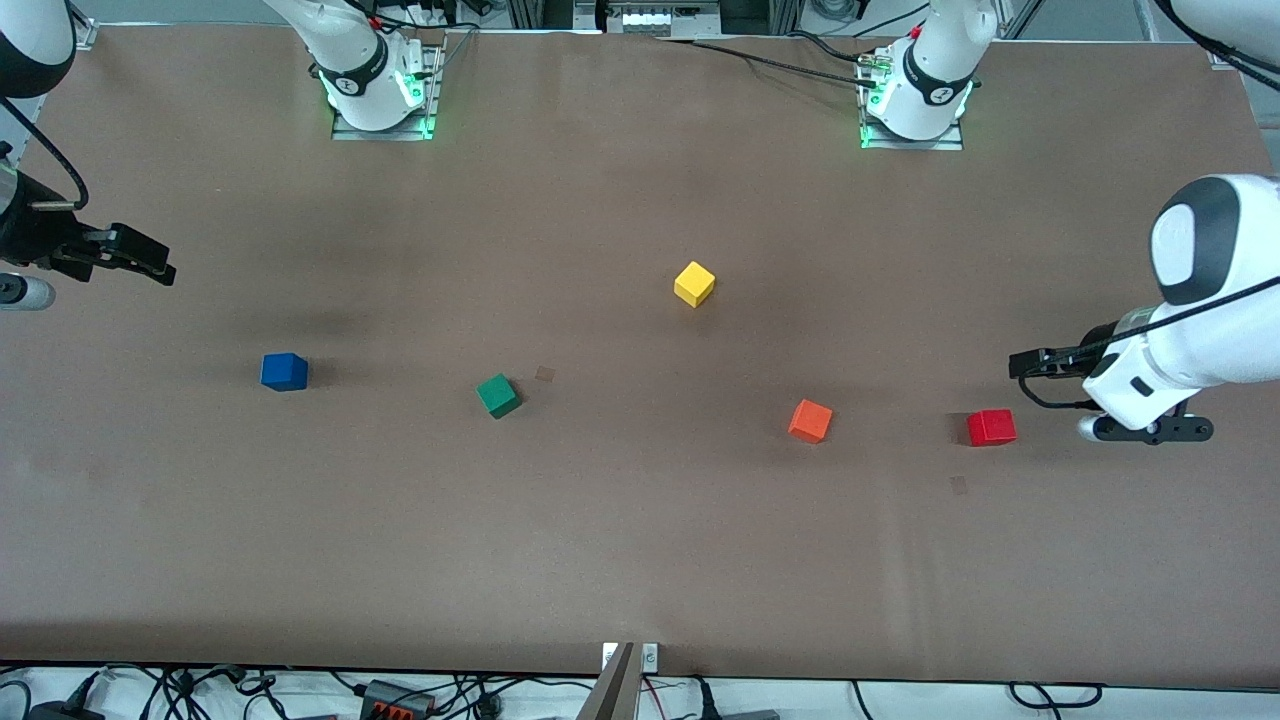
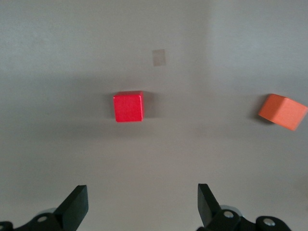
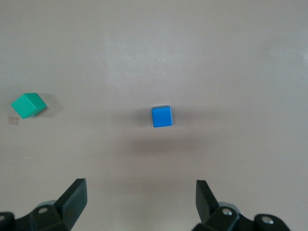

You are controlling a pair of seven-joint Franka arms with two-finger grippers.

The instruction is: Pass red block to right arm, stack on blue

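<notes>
Lying on the brown desk (image 1: 640,540), five small cubes are spread out, each apart from the rest. The red block (image 1: 991,427) sits flat on the desk toward the left arm's end, untouched, with the orange cube (image 1: 810,420) its nearest neighbour toward the middle. The green cube (image 1: 498,395) rests near the middle, turned at an angle, and the yellow cube (image 1: 694,284) stands farther from the front camera than the others. The blue cube (image 1: 284,371) sits toward the right arm's end, alone and with nothing on top of it.

The left gripper (image 2: 143,204) hangs in the air at the left arm's end of the desk, just beside the red block and holding nothing. In the left wrist view its two black fingers (image 2: 74,206) stand wide apart, with the red block (image 2: 128,107) on the desk between and ahead of them and the orange cube (image 2: 283,111) off to one side.

The right gripper (image 3: 142,199) hovers at the right arm's end of the desk, also empty. Its fingers (image 3: 73,199) are spread wide in the right wrist view, which looks down on the blue cube (image 3: 161,116) and, farther off, the green cube (image 3: 28,105).
</notes>
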